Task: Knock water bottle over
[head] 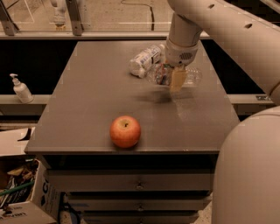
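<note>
Where the view is nearest, a pale rounded part of the robot's body [249,175] fills the lower right corner, and an open cardboard box [19,197] with dark print sits low on the left. Between them, a stack of dark drawers [138,186] runs beneath the table [87,100]. The table's top is a flat, dull grey-brown surface with a faint sheen on its right half.

Near the front edge, slightly left of centre, a red-orange apple [125,131] stands alone, well apart from everything else.

Towards the far right of the top, the arm [218,30] comes down from the upper right and ends in the gripper [176,83], which points down around the water bottle [193,75]. The gripper is clasping the bottle.

The water bottle is held on its side, running left to right in the gripper, with its middle hidden by it. Just beyond it and to the left, a white bottle with blue print [146,59] also lies on its side, close to or touching the clear one.

Off the table to the left, a small white pump dispenser [19,89] stands upright on a pale ledge [8,99]. Past the table's far edge lie a light rail and a tan floor [109,13].
</note>
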Robot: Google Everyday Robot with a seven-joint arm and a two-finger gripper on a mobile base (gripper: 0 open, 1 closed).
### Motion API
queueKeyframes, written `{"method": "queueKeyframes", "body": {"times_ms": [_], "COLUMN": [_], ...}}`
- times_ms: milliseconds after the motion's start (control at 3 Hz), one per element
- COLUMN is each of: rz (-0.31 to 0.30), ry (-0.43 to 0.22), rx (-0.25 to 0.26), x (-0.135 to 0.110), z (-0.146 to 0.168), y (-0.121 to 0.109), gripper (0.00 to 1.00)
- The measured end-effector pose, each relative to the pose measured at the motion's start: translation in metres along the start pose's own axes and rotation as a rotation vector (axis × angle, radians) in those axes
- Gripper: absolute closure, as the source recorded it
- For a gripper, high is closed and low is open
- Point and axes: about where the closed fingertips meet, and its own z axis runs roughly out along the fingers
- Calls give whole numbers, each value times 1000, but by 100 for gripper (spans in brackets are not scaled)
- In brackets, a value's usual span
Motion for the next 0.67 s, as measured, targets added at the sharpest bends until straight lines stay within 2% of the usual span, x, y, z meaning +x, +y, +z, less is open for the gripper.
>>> {"method": "queueKeyframes", "body": {"times_ms": [333,667], "rz": [-1,1], "ry": [5,-3], "rx": [-38,-58], "x": [1,0], "z": [12,19], "y": [0,-2], "gripper": [100,82]}}
